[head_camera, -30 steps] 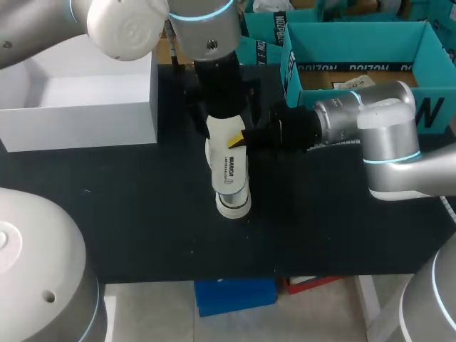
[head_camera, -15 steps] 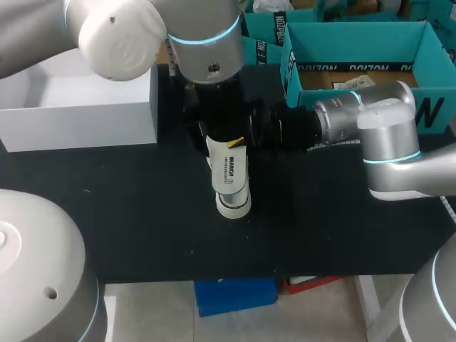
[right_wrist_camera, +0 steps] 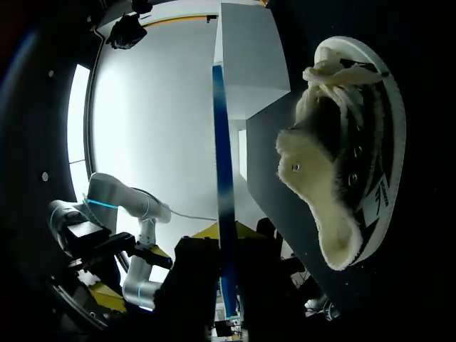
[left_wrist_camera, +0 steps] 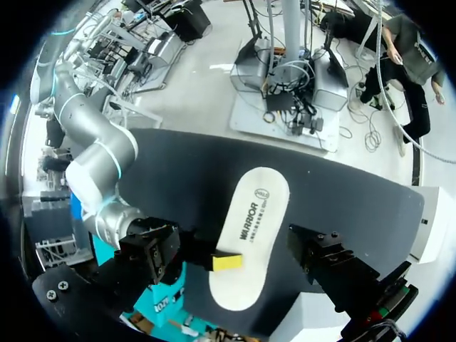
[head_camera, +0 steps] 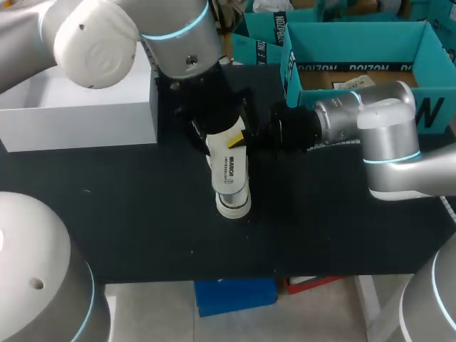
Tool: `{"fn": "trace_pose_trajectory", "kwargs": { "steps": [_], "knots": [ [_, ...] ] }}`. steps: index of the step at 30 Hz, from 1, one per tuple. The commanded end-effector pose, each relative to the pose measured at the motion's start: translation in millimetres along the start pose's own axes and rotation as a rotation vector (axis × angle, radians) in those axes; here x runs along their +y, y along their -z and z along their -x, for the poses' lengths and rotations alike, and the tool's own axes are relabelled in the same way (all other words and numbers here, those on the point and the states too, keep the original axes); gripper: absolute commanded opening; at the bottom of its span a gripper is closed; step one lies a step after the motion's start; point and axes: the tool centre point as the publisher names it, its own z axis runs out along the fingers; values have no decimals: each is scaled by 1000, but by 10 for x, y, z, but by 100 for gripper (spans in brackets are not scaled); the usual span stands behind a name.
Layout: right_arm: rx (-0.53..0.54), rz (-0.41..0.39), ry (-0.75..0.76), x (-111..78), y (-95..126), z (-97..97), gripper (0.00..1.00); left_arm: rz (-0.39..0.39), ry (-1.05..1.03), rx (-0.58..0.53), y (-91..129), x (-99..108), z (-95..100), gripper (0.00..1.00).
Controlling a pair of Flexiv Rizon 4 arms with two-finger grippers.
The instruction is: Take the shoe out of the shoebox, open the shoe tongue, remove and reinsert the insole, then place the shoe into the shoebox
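Observation:
A white shoe [right_wrist_camera: 342, 164] with fleecy lining lies on the black table, its heel [head_camera: 234, 205] toward the front edge. Just above it a white printed insole [head_camera: 231, 167] is held flat. My right gripper [head_camera: 246, 137] comes in from the right and is shut on the insole's edge. In the right wrist view the insole [right_wrist_camera: 224, 178] shows edge-on between the fingers of that gripper [right_wrist_camera: 228, 256]. My left gripper [head_camera: 217, 125] hangs open over the insole's toe end. Its wrist view looks down on the insole [left_wrist_camera: 249, 228], which hides the shoe, and on my right gripper's yellow fingertip [left_wrist_camera: 228, 262].
An open white box [head_camera: 78, 107] stands at the back left, close to the left arm. An open teal box [head_camera: 363, 57] stands at the back right behind the right arm. The black tabletop [head_camera: 142, 214] stretches in front of the shoe.
The left arm has swung to the left and tilted, while its gripper stays open over the insole. The right arm, the insole and the shoe have not moved.

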Motion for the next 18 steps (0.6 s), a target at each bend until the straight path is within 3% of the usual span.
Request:
{"fn": "trace_pose_trajectory", "kwargs": {
  "steps": [1,9,18],
  "knots": [
    [-1,0,0,6,-9,7,0,-63,65,-429,28,94,-360,100],
    [-1,0,0,6,-9,7,0,-176,77,-707,-12,198,-509,100],
    [-1,0,0,6,-9,7,0,-206,27,-864,-51,233,-572,100]
  ]
}}
